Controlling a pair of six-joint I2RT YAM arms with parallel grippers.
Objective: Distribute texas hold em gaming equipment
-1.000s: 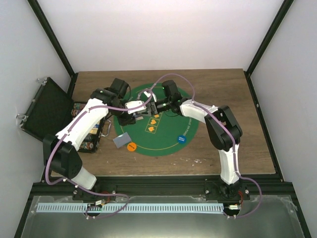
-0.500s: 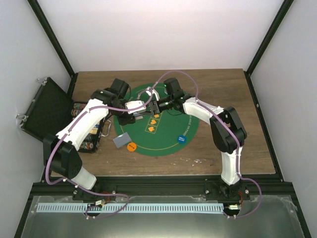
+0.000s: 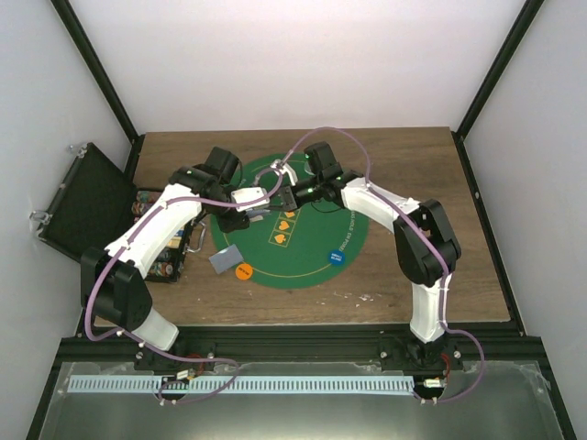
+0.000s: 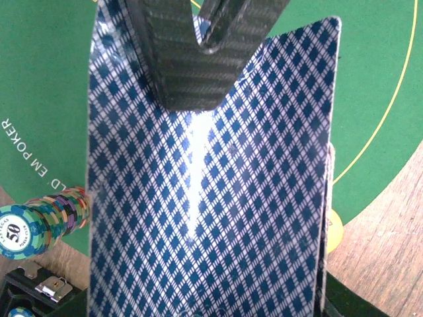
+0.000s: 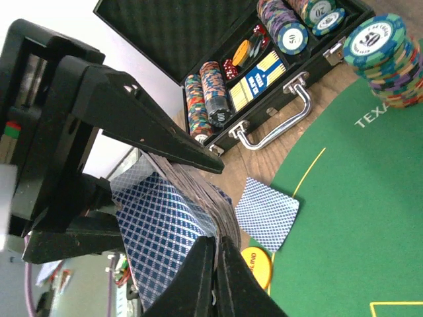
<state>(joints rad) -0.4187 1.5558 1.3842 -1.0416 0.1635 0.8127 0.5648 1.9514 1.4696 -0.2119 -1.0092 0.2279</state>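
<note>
near, left mat edge: orange disc (image 3: 244, 271) just beside one dealt card (image 3: 227, 259), back up, on the green mat (image 3: 303, 270)
near, right: blue disc (image 3: 337, 258), well apart from those two
mid, deck: deck (image 4: 211, 218) is held above the mat's left-centre, with my left gripper (image 3: 255, 214) clamped on it
mid, my right gripper (image 5: 215, 246): fingers together at the deck's edge, probably on the top card; I cannot tell if a card is actually nipped
risk: drawing away may drag several cards, as the edges already sit staggered and the backs look slick
risk 2: a loose left clamp could let the deck spill
deck look: blue diamond-lattice backs, glossy, glare streak down the middle
far left: chip stack (image 5: 386, 59), then open black case (image 5: 264, 86)
</note>
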